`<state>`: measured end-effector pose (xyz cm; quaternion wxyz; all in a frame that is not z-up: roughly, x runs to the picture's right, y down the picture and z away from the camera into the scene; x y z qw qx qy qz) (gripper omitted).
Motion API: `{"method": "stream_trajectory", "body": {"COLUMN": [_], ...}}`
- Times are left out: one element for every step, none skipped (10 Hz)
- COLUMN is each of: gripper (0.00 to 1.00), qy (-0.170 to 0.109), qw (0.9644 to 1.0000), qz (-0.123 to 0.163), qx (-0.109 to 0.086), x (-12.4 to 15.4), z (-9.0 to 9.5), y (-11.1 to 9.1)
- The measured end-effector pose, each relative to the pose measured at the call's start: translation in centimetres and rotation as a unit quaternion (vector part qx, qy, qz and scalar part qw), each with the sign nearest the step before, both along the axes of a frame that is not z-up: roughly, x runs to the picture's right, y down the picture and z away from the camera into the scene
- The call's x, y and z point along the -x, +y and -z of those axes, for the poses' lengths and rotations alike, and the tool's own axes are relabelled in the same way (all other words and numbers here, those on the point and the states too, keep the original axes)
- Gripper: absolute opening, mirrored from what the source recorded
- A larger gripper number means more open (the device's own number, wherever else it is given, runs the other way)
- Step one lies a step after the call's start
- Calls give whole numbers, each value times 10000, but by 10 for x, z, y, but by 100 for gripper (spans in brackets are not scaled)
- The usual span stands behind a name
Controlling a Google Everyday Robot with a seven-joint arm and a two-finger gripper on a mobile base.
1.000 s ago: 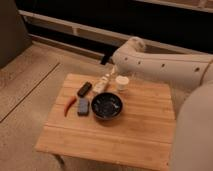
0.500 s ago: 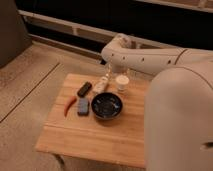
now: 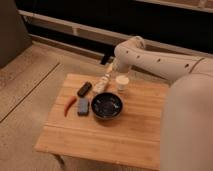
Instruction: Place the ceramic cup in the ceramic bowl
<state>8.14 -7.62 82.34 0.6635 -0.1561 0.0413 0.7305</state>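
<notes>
Gripper [image 3: 108, 64] fingers are standing spread wide w/ nothing btwn them, hovering over the back edge of the table [image 3: 130, 137]. The ceramic cup [image 3: 122, 83] is sitting upright on the wood at the gripper's 5 o'clock, near but apart, w/ a slim whitish bottle [image 3: 102, 83] lying at the cup's 9. The ceramic bowl [image 3: 106, 107] is resting at the cup's 7 o'clock, not touching it, w/ a grey-blue block [image 3: 83, 106] at the bowl's 9, a red chili [image 3: 70, 105] further out, and a dark block [image 3: 84, 89] at 10.
</notes>
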Motion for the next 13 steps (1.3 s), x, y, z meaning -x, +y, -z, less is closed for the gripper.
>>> {"method": "stream_trajectory", "body": {"gripper": [65,65,65,65,65,65,65,65,65,65,65,65,65], "qy": [-51,-58,-77,-92,-66,51,137,214,249,246,213,127,68], "qw": [10000,10000,10000,10000,10000,10000,9999,9997,9995,9995,9996,9998,10000], "qz": [18,20,30,31,36,-2,-7,31,50,38,55,67,21], "qx": [11,12,14,18,10,-34,-68,-130,-187,-192,-183,-116,-33], "x": [-3,-3,0,2,0,-7,-11,-12,-13,-13,-11,-2,2], "z": [0,0,0,0,-1,-11,-21,-35,-48,-58,-65,-79,-86], "y": [2,3,3,3,2,-4,-9,-15,-19,-17,-15,-9,-3]}}
